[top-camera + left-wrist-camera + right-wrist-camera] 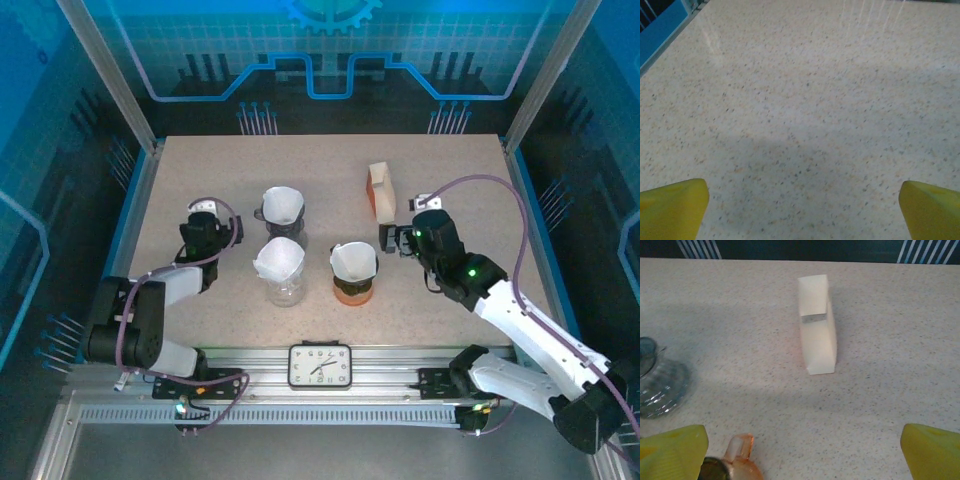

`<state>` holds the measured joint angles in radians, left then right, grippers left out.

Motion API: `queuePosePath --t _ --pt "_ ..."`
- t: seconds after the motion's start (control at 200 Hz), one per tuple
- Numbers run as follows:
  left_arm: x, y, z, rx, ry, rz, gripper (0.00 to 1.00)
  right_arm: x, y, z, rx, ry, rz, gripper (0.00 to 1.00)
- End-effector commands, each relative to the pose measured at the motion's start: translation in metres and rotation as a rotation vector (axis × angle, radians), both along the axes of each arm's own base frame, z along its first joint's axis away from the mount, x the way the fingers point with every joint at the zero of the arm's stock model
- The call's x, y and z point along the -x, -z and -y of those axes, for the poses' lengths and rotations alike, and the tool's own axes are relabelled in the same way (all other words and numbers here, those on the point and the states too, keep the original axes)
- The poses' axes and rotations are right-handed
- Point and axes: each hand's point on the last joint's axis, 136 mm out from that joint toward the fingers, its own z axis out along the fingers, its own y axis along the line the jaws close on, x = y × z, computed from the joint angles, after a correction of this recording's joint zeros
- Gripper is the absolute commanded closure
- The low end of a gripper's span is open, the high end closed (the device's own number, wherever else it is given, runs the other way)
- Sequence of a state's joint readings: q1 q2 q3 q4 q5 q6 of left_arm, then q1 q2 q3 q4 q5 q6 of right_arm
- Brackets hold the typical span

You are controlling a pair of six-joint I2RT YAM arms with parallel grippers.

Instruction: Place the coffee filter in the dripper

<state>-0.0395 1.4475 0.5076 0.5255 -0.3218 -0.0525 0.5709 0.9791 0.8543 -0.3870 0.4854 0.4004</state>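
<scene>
Landmark: orange dripper, mid-table, toward the near edge.
Task's thing: white coffee filter sits open-mouthed inside the orange dripper, point down, rim standing above the dripper's lip.
Other drippers: clear dripper just left of the orange one; grey dripper left of it and farther back. Each carries a white filter of its own.
Filter pack: cream carton, upright, behind and slightly right of the orange dripper, apart from it.
Right gripper: just right of the orange dripper, not touching it. Jaws spread wide, nothing between them. In its wrist view the dripper's orange handle shows low and left, beside the left finger.
Left gripper: well left of the orange dripper, beyond the grey one. Jaws released, bare table beneath them.
Key relation: the filter lies close to the left of the right claw. The pack stands straight ahead of that claw, narrow end toward it, long side running away, so the open jaws would straddle its thin width.
Nearer arm: right, clearly.
Judgement: filter looks seated; task reads as done or nearly so. If it needs pressing home, the right arm needs only a short shift left.
Risk: clipping the handle and tipping the dripper.
</scene>
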Motion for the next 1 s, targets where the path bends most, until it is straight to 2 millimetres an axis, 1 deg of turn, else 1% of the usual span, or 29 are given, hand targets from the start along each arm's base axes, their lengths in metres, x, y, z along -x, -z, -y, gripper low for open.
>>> queuePosePath --t 0.0,0.1,0.17,0.22,0.235,0.26,0.285,0.32,0.36,0.455,0.535,0.56,0.665,0.715,0.79,0.815,0.941,0.996 --pt "-0.008 -0.012 0.005 0.025 0.063 0.055 0.01 -0.018 0.002 0.013 -0.045 0.075 0.015 0.00" --pt "-0.014 -0.004 0.005 0.076 0.079 0.016 0.01 -0.028 0.015 0.019 -0.077 0.097 -0.032 0.00" --pt "-0.009 -0.005 0.012 0.054 0.112 0.121 0.01 -0.033 0.017 0.025 -0.070 0.116 -0.042 0.00" --pt "0.002 0.004 0.011 0.035 0.096 0.158 0.01 -0.036 0.018 0.029 -0.062 0.125 -0.039 0.00" --pt "0.002 -0.002 0.010 0.021 0.092 0.215 0.01 -0.036 0.018 0.030 -0.059 0.126 -0.037 0.00" --pt "0.004 -0.005 0.008 0.016 0.079 0.250 0.01 -0.037 0.018 0.033 -0.049 0.133 -0.032 0.00" --pt "0.006 -0.002 0.007 0.030 0.065 0.220 0.01 -0.039 0.018 0.037 -0.040 0.149 -0.026 0.00" --pt "0.003 0.001 0.003 0.034 0.039 0.175 0.01 -0.041 0.019 0.041 -0.032 0.160 -0.017 0.00" --pt "0.000 -0.001 0.004 0.014 0.044 0.189 0.01 -0.044 0.019 0.042 -0.031 0.150 -0.008 0.00" --pt "0.000 0.000 0.004 0.015 0.043 0.185 0.01 -0.054 0.021 0.043 -0.018 0.128 0.029 0.00" --pt "0.000 0.000 0.004 0.016 0.043 0.184 0.01 -0.062 0.026 0.049 0.042 0.118 0.068 0.00" --pt "0.000 -0.001 0.004 0.014 0.043 0.189 0.01 -0.064 0.028 0.053 0.064 0.122 0.081 0.00" --pt "0.000 0.000 0.004 0.015 0.042 0.183 0.01 -0.070 0.035 0.077 0.125 0.193 0.124 0.00" --pt "0.000 0.000 0.004 0.015 0.043 0.183 0.01 -0.072 0.041 0.086 0.157 0.203 0.142 0.00" --pt "0.000 0.000 0.004 0.016 0.043 0.183 0.01 -0.076 0.051 0.093 0.215 0.192 0.161 0.00" --pt "0.000 0.000 0.005 0.016 0.045 0.183 0.01 -0.080 0.051 0.095 0.221 0.192 0.183 0.00" --pt "0.000 0.001 0.004 0.017 0.044 0.182 0.01 -0.091 0.082 0.104 0.248 0.191 0.138 0.00" --pt "0.000 0.001 0.004 0.015 0.044 0.182 0.01 -0.095 0.092 0.105 0.246 0.177 0.151 0.00"
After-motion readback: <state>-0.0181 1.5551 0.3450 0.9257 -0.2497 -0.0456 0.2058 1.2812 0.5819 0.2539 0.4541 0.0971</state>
